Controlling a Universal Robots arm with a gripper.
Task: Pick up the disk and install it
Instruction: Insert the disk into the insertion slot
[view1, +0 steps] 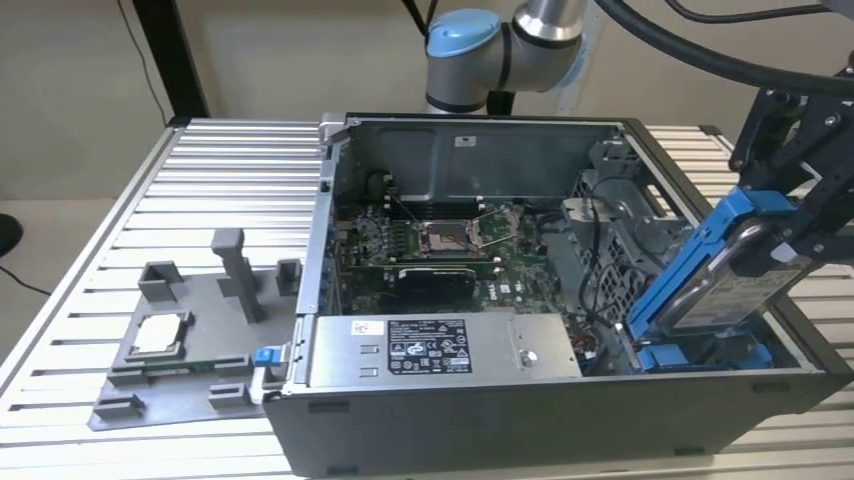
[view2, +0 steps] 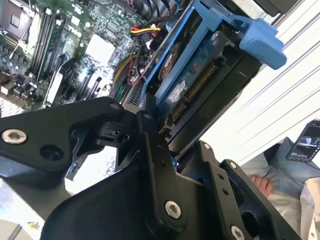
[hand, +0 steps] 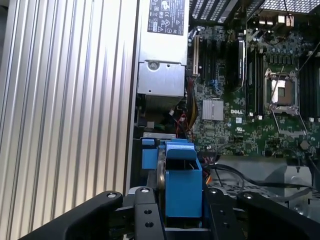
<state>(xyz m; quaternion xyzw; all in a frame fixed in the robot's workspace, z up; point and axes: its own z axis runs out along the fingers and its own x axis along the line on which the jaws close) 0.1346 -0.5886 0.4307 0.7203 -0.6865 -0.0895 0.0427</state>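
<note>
Holding one blue-framed disk, tilted, in the open case

One disk (view1: 727, 270) is clamped in the arm's black jaws, which are closed onto it near its upper end. In the first wrist view the two sides of the jaws press against its blue carrier (hand: 182, 185) from either side. The disk stands on edge and leans. Its long axis runs steeply from its lower end, down inside the computer case (view1: 534, 420) at the front corner on the exterior view's right, up and outward above the case's rim. It is a flat silver-grey slab in a bright blue plastic frame, and the second wrist view shows its circuit board (view2: 200, 80) with a connector row. Inside the single case I count one grey power supply box (view1: 427, 345) and one motherboard (view1: 441, 250). On the ribbed bench (view1: 200, 170) sits one grey fixture (view1: 174, 370) carrying one small square chip (view1: 158, 333).
</note>
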